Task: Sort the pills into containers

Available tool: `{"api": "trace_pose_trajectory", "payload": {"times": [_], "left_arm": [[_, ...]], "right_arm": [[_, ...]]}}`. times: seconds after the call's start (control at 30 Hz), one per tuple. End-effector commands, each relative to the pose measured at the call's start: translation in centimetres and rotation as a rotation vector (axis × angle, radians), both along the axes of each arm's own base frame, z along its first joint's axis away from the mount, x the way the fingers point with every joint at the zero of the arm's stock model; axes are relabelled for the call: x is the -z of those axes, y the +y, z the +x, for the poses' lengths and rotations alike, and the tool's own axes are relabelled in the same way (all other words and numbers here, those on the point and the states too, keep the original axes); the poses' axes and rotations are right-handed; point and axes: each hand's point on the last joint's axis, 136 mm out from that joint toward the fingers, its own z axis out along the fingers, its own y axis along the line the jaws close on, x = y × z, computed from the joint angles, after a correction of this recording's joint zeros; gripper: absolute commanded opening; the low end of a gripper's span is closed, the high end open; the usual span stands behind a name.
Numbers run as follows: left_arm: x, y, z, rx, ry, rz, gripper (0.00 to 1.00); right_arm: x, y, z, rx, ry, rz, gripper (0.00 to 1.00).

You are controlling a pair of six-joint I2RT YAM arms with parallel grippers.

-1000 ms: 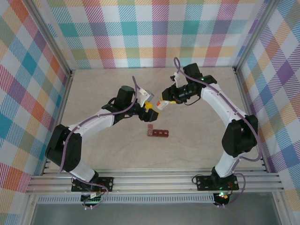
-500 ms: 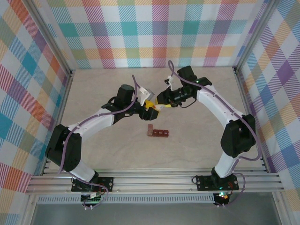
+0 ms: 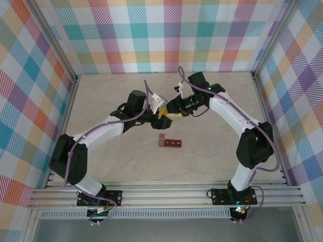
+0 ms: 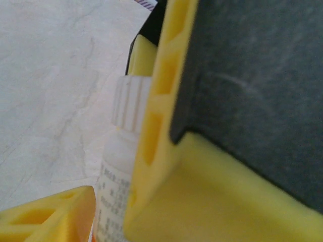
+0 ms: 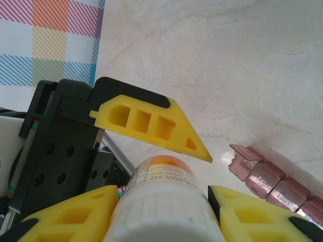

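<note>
Containers, small dark red-brown plastic four-compartment strip, on pale marbled table. Right gripper pinching white cylindrical plastic bottle; left gripper jaws spread round its orange base end, probably not touching.

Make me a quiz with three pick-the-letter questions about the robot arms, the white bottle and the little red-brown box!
1. Where is the pill box?
A. Lying on the table, between the two arms
B. Inside the left gripper
C. Leaning against the back wall

2. What colour are the fingers in the right wrist view?
A. Blue
B. Yellow
C. Green

3. What is the right gripper doing?
A. Standing open and empty
B. Holding the pill box
C. Shut on the white bottle

Answers:
1 A: the top view shows it flat on the table, with an arm on each side.
2 B: both fingers are bright yellow.
3 C: the bottle sits squeezed between the two fingers.
</note>
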Motion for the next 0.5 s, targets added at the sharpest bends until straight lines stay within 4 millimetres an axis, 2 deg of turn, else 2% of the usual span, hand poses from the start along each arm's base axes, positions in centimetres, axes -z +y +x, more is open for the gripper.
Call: {"api": "trace_pose_trajectory", "payload": {"times": [0.0,0.47], "left_arm": [[-0.72,-0.62,-0.58,0.051,-0.009,-0.006,0.68],[-0.55,-0.73,-0.72,0.061,0.004,0.009,0.47]], "right_arm": [[-0.48,0.54,-0.07,-0.015,0.007,0.029,0.35],[-0.41,0.46,-0.26,-0.014,0.009,0.029,0.36]]}}
